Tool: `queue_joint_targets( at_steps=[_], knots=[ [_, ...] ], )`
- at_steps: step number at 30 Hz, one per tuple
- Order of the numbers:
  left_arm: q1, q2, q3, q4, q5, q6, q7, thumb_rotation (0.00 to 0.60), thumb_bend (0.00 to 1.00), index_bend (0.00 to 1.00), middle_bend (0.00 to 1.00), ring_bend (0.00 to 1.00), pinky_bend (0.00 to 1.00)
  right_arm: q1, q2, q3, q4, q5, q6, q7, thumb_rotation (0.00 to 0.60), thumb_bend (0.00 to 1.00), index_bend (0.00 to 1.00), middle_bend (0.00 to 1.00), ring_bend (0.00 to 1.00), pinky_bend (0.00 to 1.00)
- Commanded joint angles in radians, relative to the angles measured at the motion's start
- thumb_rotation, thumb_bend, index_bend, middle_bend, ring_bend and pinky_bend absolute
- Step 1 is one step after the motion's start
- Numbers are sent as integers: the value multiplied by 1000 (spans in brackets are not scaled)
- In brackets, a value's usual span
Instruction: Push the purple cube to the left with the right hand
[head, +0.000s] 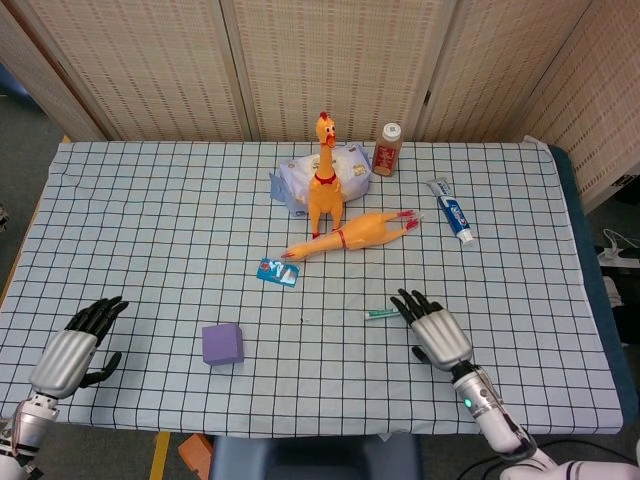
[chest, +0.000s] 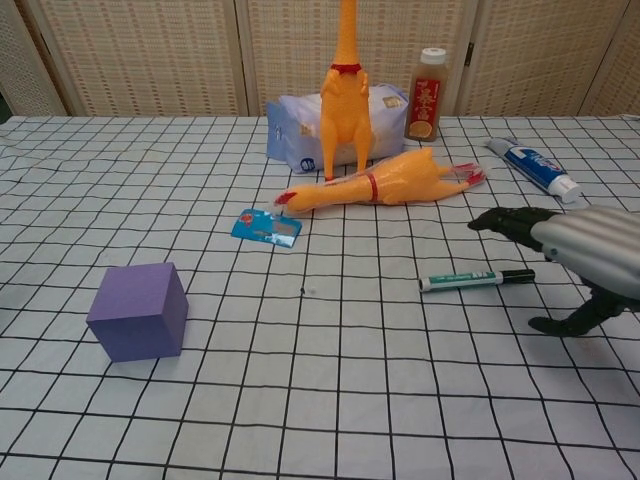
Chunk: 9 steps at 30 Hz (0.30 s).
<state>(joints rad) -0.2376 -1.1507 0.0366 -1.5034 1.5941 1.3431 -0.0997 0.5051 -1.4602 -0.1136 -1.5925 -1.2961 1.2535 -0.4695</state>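
**Right hand spread open, well away from cube**

The purple cube (head: 222, 343) sat on the checked cloth (head: 150, 220), far to the left of the right hand (head: 438, 332). That hand held nothing, its fingers (chest: 505, 221) spread apart above the cloth. A green marker (chest: 476, 280) lay just beside them. The left hand (head: 70, 355) rested open too.

The cube (head: 222, 343) is purple. The tablecloth (head: 150, 220) is white with a black grid pattern. Both chickens (head: 325, 175) are orange-yellow with red details. At three o'clock from the cube, the pen (chest: 476, 280) is green with a black cap.
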Motion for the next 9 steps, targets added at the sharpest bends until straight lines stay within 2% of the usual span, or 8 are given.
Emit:
queue_joint_targets(
  at_steps=[1,5,7,9],
  knots=[
    [5,-5,-5,3,1,14,6,600,439,0,0,0,140,-139,136,-70,-81,-164,232,94,600,160,0,2,31,276],
    [15,-22,-13,15,9,49,31,600,440,0,0,0,88,-273,148,-80,43,-238,430,186,600,159,0,0,0,128],
    [18,-31,-15,21,12,59,43,600,440,0,0,0,71,-315,133,-66,105,-237,479,262,600,159,0,0,0,86],
    [20,-41,-16,24,15,66,61,600,439,0,0,0,64,-334,137,-58,150,-237,481,312,600,159,0,0,0,74]
  ],
)
